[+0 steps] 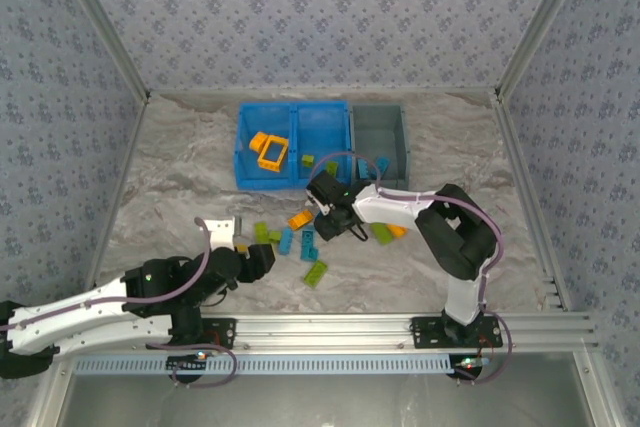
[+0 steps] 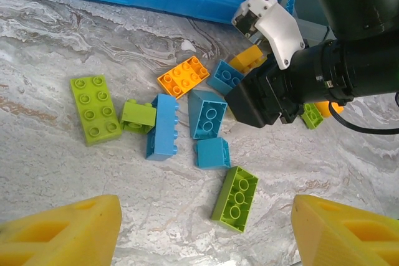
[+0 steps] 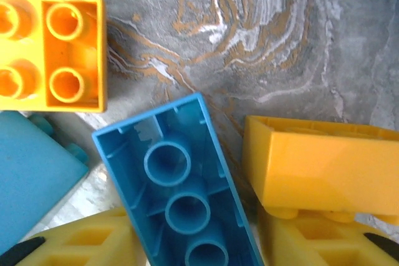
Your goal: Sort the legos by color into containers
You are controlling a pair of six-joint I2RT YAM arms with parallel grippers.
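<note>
Right wrist: tool [image 3: 193,247] straddles blue brick [image 3: 168,166].

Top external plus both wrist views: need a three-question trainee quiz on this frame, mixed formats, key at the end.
1. True or false: the left end effector is gripping a green brick.
2. In the right wrist view, which brick lies between the fingers of the right end effector? A) orange, studs up. B) blue, hollow side up. C) green, on its side.
3. Short answer: where is the orange frame?

Key
1. False. Its fingers stand wide apart with nothing between them.
2. B, the blue brick.
3. In the left compartment of the blue bin.
</note>
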